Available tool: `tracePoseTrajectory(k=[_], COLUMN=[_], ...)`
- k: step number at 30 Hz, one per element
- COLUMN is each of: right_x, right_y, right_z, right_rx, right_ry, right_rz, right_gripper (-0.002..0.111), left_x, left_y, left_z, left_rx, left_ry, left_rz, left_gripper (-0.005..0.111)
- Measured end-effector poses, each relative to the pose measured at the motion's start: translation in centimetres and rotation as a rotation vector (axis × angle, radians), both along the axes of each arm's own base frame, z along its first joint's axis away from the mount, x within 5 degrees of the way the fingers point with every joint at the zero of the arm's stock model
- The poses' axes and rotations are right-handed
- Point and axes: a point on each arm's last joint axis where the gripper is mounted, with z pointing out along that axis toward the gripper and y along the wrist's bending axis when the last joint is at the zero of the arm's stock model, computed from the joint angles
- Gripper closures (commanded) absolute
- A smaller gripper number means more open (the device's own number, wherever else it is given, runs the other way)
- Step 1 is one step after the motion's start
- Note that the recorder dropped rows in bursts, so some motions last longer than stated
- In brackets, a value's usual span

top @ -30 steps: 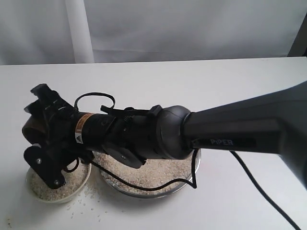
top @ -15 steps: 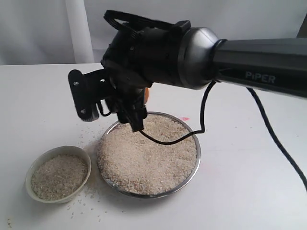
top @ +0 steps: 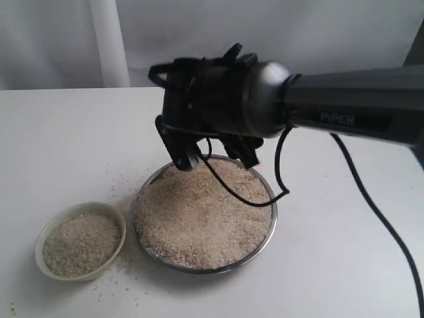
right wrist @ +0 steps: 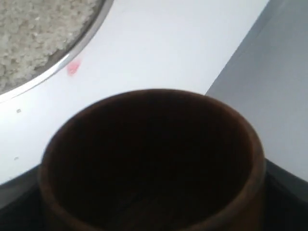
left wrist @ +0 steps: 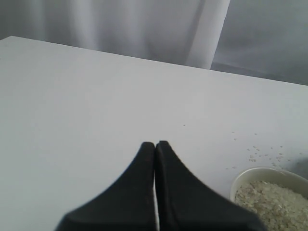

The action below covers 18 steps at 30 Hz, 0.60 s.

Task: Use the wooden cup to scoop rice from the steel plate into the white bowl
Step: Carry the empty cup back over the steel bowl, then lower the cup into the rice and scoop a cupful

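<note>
Well apart from the steel plate (top: 204, 269), left gripper (left wrist: 155, 149) pinched shut on nothing; no call for it. Just beside the plate's near left rim, the white bowl (top: 85, 209), part filled. Across the plate, heaped rice (top: 202, 215). Over the plate's far rim, right gripper (top: 213, 154) clasping the empty wooden cup (right wrist: 149, 163): tilt mouth down, dip shallow, sweep through the heap, level out before lifting to avoid scattering grains.

Right arm (top: 351, 109) reaches in from the right, right gripper (top: 215, 156) points down clasping wooden cup (right wrist: 151, 159), left gripper (left wrist: 155, 146) pressed together.
</note>
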Motion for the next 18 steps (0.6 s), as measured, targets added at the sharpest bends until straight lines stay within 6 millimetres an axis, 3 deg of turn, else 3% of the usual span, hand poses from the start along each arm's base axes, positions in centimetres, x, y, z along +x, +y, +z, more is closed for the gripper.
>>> tracePoseTrajectory(k=[4, 9, 18], right_x=[0.3, 0.8, 0.9], right_y=[-0.1, 0.2, 0.6], right_z=[-3.0, -5.3, -7.0], right_rx=[-0.115, -0.184, -0.195], right_ry=[0.011, 0.011, 0.028], right_rz=[0.034, 0.074, 0.111], right_gripper=[0.108, 0.108, 0.108], left_x=[0.0, 0.0, 0.0], left_y=[0.0, 0.0, 0.0], left_z=[0.0, 0.0, 0.0], left_rx=[0.000, 0.000, 0.000], left_ry=[0.000, 0.000, 0.000], left_rz=[0.000, 0.000, 0.000], left_gripper=[0.107, 0.107, 0.107])
